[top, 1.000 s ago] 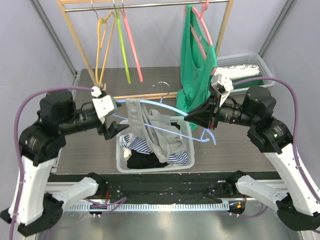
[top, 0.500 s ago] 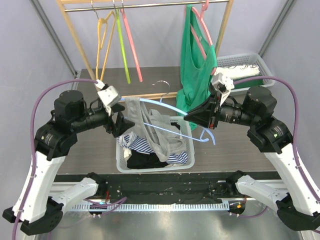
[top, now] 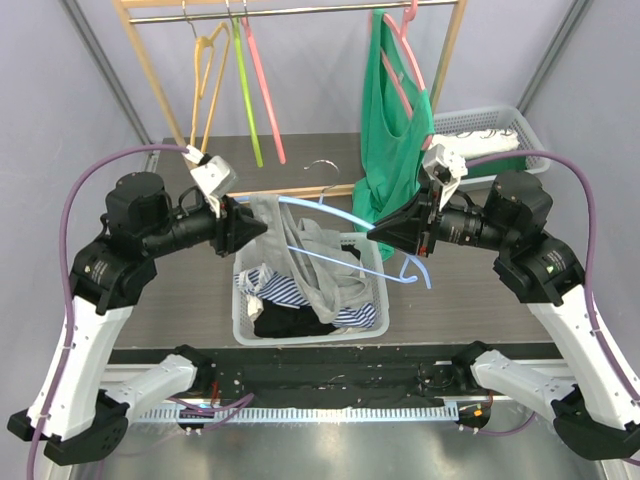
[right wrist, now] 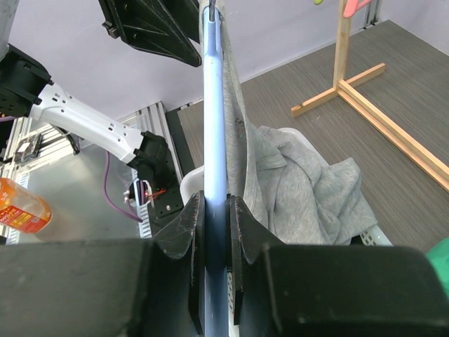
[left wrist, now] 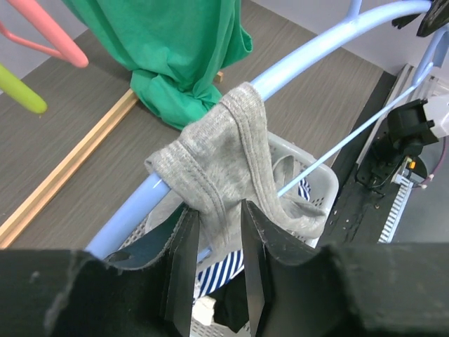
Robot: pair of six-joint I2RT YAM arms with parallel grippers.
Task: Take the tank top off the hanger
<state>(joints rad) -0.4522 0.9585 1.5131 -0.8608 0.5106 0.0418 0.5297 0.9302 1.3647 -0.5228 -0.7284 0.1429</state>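
A dark wood-grain table (top: 460, 300) fills the middle of the cell, with pale lilac walls (top: 320, 80) behind it and at both sides. A wooden rack (top: 147, 68) stands at the back of the table. On its right end a green garment (top: 385, 150) hangs on a pink hanger, its lower edge just behind the right gripper (top: 375, 233).

A white basket (top: 300, 337) sits at the near edge between the two arms. A second basket (top: 505, 120) stands at the rear right, well apart from the first.

The tank top (top: 315, 275), grey and ribbed, is draped over the bar of the blue hanger (left wrist: 330, 49), and its lower folds trail down into the near basket. The hanger is tilted above that basket, and its wire hook points toward the rack.

The right gripper is clamped on the hanger's bar, with both fingers pressed against it. The left gripper (left wrist: 217, 210) meets the tank top from the other side. Its jaws are narrowed around a fold of the strap that fills the gap between them. Whether they pinch the fold cannot be told.

Three bare hangers hang at the left of the rack: yellow (top: 204, 50), green (top: 246, 100) and pink (top: 264, 95). A striped cloth (top: 270, 285) and a black one (top: 285, 322) lie in the near basket under the tank top.
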